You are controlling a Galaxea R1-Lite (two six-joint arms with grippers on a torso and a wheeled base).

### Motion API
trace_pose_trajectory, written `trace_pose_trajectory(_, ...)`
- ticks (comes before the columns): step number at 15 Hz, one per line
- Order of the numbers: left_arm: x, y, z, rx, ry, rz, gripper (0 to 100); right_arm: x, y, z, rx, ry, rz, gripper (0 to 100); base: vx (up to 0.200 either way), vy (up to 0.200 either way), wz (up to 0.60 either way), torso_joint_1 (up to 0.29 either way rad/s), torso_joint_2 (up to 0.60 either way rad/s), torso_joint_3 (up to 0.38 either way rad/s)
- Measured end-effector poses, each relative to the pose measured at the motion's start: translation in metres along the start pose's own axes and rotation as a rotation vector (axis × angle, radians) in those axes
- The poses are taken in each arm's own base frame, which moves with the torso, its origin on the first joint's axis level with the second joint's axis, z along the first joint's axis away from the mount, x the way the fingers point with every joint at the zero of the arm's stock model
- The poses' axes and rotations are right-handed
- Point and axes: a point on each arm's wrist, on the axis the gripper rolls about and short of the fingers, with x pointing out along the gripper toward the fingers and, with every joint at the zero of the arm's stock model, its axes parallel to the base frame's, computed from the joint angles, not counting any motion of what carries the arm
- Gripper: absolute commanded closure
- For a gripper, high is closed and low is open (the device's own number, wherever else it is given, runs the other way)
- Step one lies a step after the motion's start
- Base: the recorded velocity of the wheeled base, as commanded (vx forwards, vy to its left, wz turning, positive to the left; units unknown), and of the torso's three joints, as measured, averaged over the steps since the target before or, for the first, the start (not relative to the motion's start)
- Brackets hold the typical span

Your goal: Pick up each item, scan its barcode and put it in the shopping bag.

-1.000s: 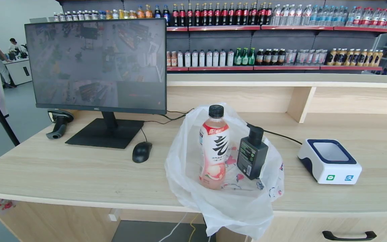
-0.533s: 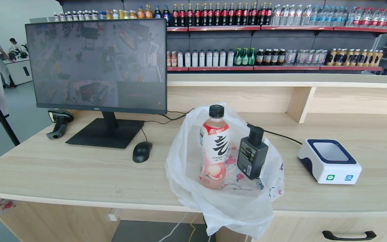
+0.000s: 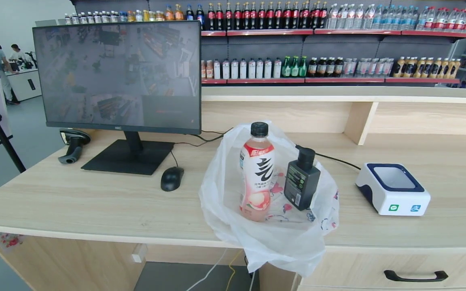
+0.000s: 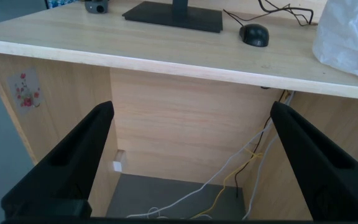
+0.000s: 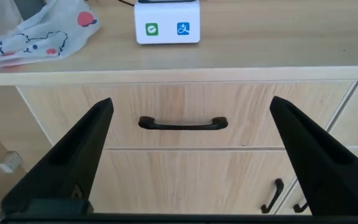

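Observation:
A white plastic shopping bag (image 3: pixel 273 238) lies open on the wooden counter (image 3: pixel 95 202), hanging over its front edge. Inside it stand a pink peach drink bottle (image 3: pixel 257 178) with a black cap and a dark pump bottle (image 3: pixel 301 182), both upright and side by side. To the right of the bag sits the white and blue barcode scanner (image 3: pixel 392 194). My left gripper (image 4: pixel 191 168) is open, below the counter edge and facing the cabinet front. My right gripper (image 5: pixel 191 162) is open too, low in front of a drawer, with the scanner (image 5: pixel 167 28) and the bag (image 5: pixel 42 34) above it.
A monitor (image 3: pixel 117 76) on a black stand, a mouse (image 3: pixel 172 178) and a handheld scanner (image 3: pixel 72 145) take the counter's left. A raised wooden ledge (image 3: pixel 338 95) runs behind. A drawer handle (image 5: pixel 183 124) and loose cables (image 4: pixel 241 180) are under the counter.
The whole head picture has shifted slightly, so the camera moved. The bag, both bottles and the scanner keep their places on the counter.

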Motion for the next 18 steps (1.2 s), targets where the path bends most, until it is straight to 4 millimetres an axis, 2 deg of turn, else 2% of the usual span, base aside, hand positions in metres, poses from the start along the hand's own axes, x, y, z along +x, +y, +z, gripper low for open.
trace_pose_trajectory(3, 0.0, 0.0, 0.0, 0.0, 0.0, 0.0, 0, -0.0002, 0.0, 0.0002, 0.063, -0.003, 0.0, 0, -0.2, 0.0, 0.0, -0.004, 0.0, 0.007)
trace_pose_trajectory(6, 0.0, 0.0, 0.0, 0.0, 0.0, 0.0, 0, -0.0002, 0.0, 0.0001, 0.057, -0.004, -0.001, 0, 0.0, 0.0, 0.0, 0.0, 0.0, 0.0)
trace_pose_trajectory(10, 0.0, 0.0, 0.0001, 0.001, -0.001, 0.0, 0, -0.0001, 0.0, -0.0002, 0.056, -0.003, 0.0, 0, 0.0, 0.0, -0.6, 0.008, 0.0, 0.0)
trace_pose_trajectory(12, 0.0, 0.0, 0.0, 0.003, 0.0, 0.0, 0, -0.0002, 0.0, -0.0001, 0.056, -0.003, 0.001, 0, 0.0, 0.0, 0.0, 0.0, 0.0, 0.0)
trace_pose_trajectory(18, 0.0, 0.0, 0.0, 0.003, 0.0, 0.001, 0, -0.0002, 0.0, -0.0002, 0.059, -0.003, 0.002, 0, 0.0, -0.2, 0.0, 0.0, 0.0, 0.002)
